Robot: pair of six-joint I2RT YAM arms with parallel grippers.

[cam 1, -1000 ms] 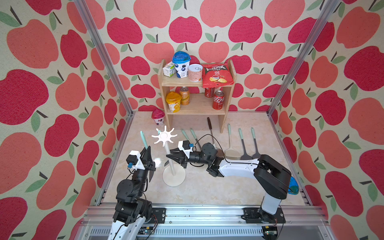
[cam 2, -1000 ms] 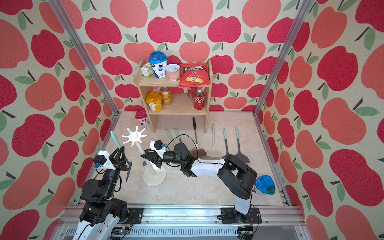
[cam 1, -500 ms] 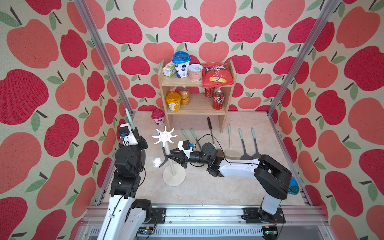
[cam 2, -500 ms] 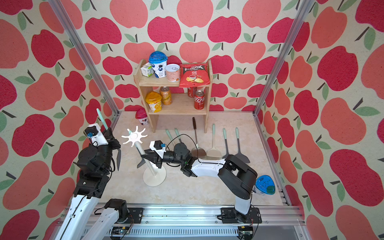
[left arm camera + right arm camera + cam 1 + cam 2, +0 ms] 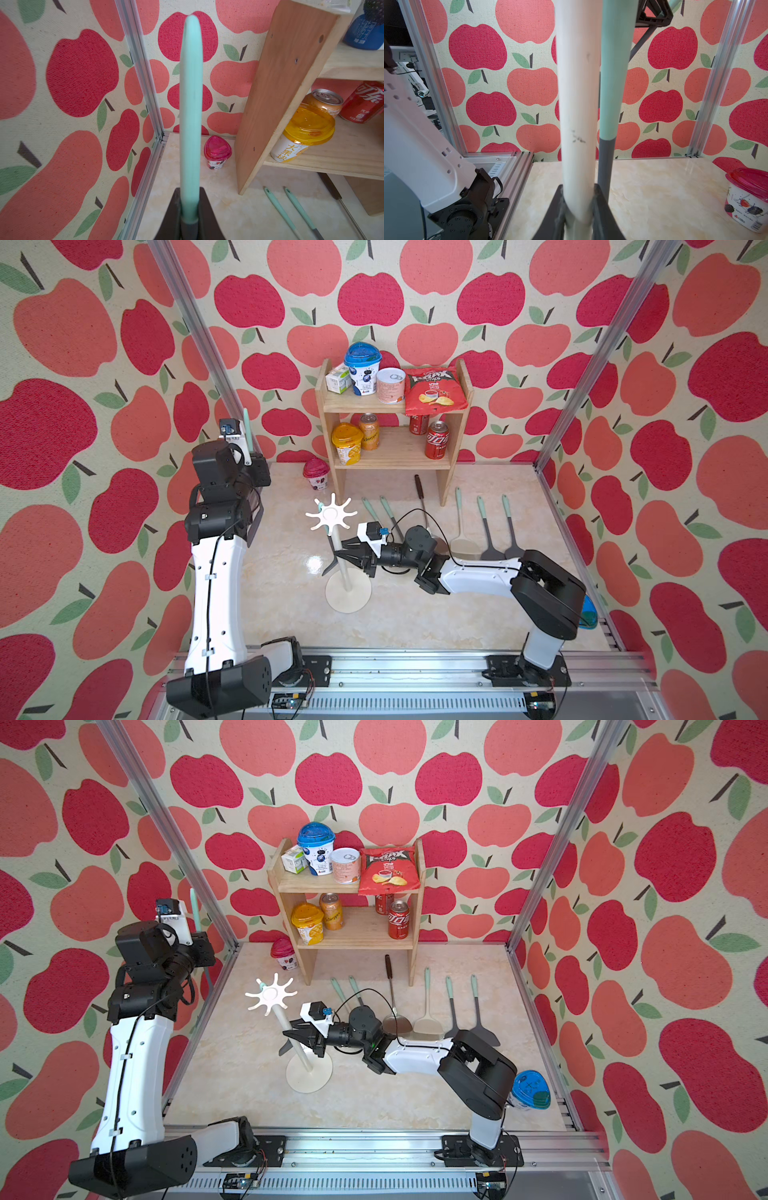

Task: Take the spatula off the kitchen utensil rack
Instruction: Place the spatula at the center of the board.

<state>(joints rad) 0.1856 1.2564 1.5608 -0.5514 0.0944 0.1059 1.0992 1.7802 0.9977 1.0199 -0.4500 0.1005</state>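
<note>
Having risen from beside the kitchen utensil rack (image 5: 331,516) in the last second, the left gripper (image 5: 190,191) holds the spatula (image 5: 190,93) by its mint handle, high and well clear, while the right gripper (image 5: 578,187) clamps the rack's pole (image 5: 578,104); removal appears done.

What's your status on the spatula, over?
Left gripper shut on spatula, held clear of rack. Right gripper clamps pole. Another teal-handled utensil hangs beside pole.
</note>
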